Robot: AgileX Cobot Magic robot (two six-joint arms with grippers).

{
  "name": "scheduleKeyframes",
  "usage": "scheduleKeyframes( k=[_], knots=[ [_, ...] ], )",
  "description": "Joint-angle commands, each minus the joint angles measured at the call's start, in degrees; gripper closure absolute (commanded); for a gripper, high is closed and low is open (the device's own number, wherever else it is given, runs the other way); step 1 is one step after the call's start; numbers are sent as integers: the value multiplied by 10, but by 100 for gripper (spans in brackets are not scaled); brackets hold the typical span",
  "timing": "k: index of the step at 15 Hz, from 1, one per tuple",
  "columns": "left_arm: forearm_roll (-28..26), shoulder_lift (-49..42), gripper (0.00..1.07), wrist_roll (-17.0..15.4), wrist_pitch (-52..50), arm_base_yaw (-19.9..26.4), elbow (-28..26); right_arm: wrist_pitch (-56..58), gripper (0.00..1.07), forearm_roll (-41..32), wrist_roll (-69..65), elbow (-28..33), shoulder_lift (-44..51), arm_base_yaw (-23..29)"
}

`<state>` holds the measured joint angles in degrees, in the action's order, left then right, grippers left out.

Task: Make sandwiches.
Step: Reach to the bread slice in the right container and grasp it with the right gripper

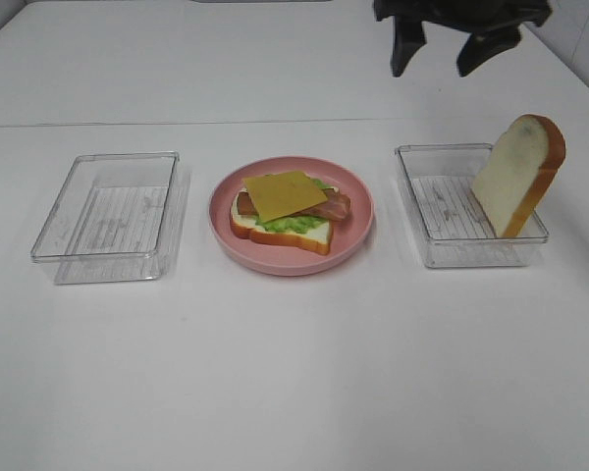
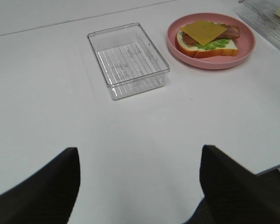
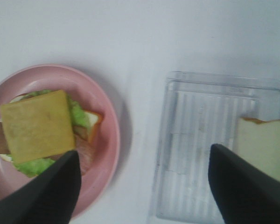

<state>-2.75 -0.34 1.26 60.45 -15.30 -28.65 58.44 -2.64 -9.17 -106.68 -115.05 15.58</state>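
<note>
An open-faced sandwich (image 1: pixel 280 228) lies on the round pink plate (image 1: pixel 358 231): a bread slice, green lettuce, bacon, and a yellow cheese slice (image 1: pixel 285 193) on top. A second bread slice (image 1: pixel 518 175) leans upright against the right wall of the right clear tray (image 1: pixel 471 253). My right gripper (image 1: pixel 433 67) hangs open high above the table's far side, behind that tray, holding nothing. Its wrist view looks down on the cheese (image 3: pixel 35 125), the tray (image 3: pixel 200 140) and the bread slice (image 3: pixel 266 144). My left gripper (image 2: pixel 140 186) is open and empty, well back from the plate (image 2: pixel 245 46).
An empty clear tray (image 1: pixel 103 265) sits left of the plate and shows in the left wrist view as the tray (image 2: pixel 137 86). The white table's edge (image 2: pixel 270 165) runs close to the left gripper's side.
</note>
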Motion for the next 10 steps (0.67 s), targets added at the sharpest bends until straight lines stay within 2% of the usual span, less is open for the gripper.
scheduleKeyframes(
  k=[1,2,5,10],
  knots=[
    [-2,-12,37,-2,-6,-1,1,53,35,26,-5,2,19,-41],
    [-2,-12,37,-2,-6,-1,1,94,35,38,-5,2,21,-76],
    [-2,-12,37,-2,-6,-1,1,124,35,39,5,2,21,-111],
    [-2,-12,37,-2,-6,-1,1,148,35,22,55,3,2,-124]
  ],
)
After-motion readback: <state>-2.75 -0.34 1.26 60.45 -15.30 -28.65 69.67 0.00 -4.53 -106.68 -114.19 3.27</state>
